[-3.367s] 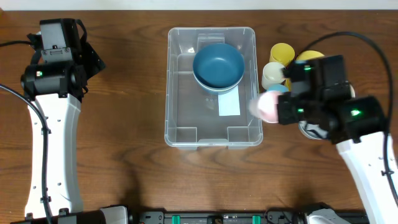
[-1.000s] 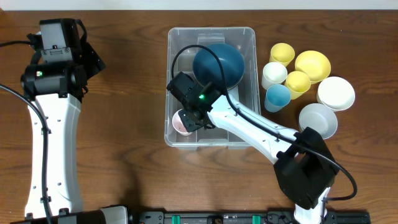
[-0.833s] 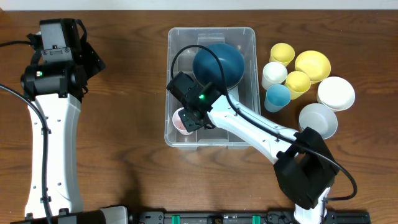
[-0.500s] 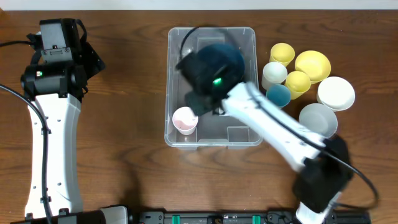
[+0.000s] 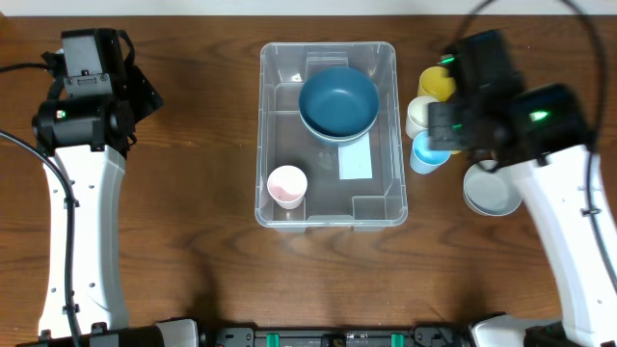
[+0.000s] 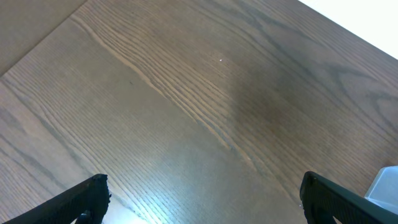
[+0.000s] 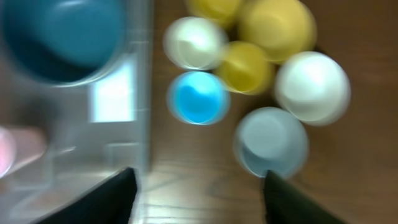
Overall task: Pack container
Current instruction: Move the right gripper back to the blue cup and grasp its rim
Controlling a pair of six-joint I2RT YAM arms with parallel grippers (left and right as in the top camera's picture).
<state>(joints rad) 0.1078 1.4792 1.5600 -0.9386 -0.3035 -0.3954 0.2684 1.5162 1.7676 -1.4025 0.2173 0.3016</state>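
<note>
A dark wood-grain tabletop (image 5: 193,241). Well left of the clear container (image 5: 323,193), the left tool (image 6: 214,202) hangs wide open and empty. The container sits mid-tabletop, with a blue bowl (image 5: 337,99) at its far end and a pink cup (image 5: 286,185) by its left wall. Just right of it cluster coloured cups and bowls (image 7: 245,67). Above them the right tool (image 7: 199,199) hovers, fingers apart, gripping nothing.

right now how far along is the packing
Done: the blue bowl and pink cup sit inside the container. In hand: nothing; the right hand is open and empty. Left: the light blue cup, white cup, two yellow cups, grey bowl, white bowl and yellow bowl outside it.
</note>
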